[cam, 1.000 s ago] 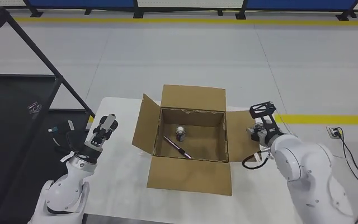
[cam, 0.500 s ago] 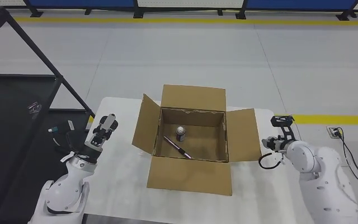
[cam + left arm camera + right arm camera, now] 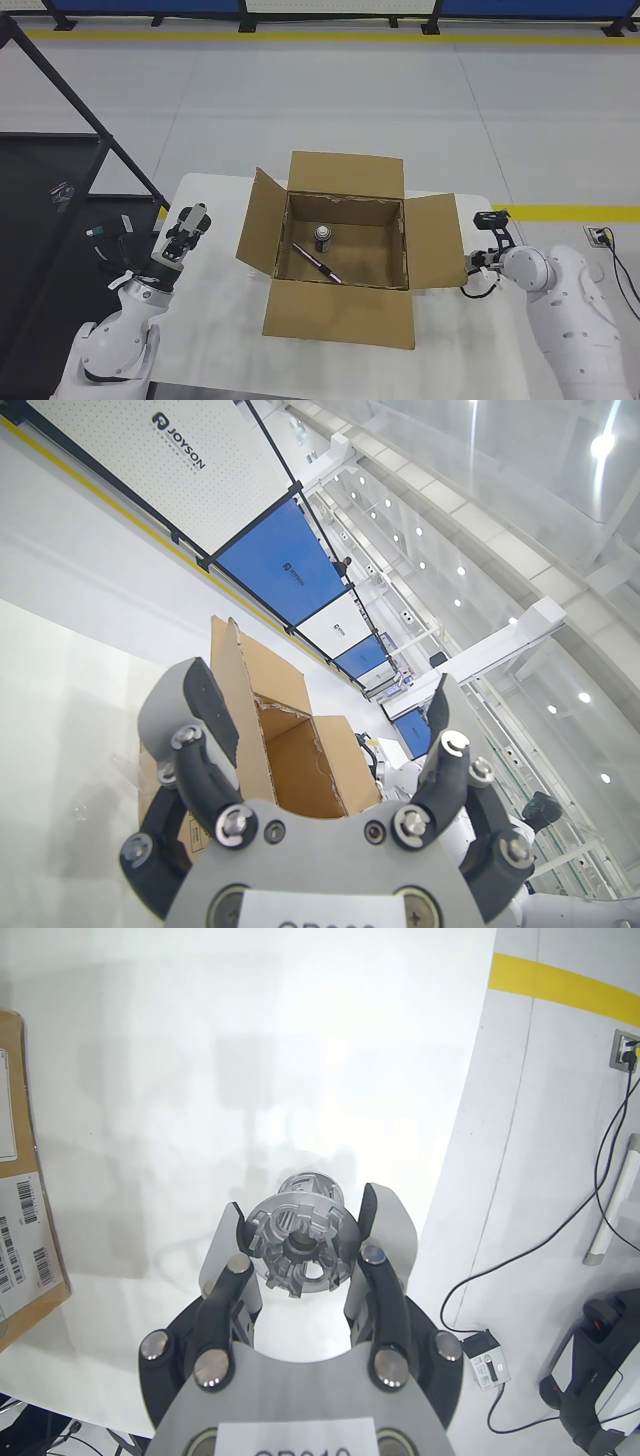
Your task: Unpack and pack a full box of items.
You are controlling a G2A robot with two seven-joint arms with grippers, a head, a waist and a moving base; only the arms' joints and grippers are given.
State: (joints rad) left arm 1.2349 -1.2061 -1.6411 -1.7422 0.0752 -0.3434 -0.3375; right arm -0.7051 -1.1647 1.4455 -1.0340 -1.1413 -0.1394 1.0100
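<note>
Probably unpacking is partway: the right jaws clamp a metal hub part (image 3: 300, 1240) above the surface (image 3: 200, 1078), just beside the box (image 3: 340, 312), where 1 small can (image 3: 323, 236) and 1 dark rod (image 3: 317, 262) lie. The left jaws gape wide, empty.

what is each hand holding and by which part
The right hand grips a metal part by the rim of one end flange, a finger on each side. The left hand is open and holds nothing.

Yellow floor line (image 3: 580, 212) (socket (image 3: 594, 236) beside).
</note>
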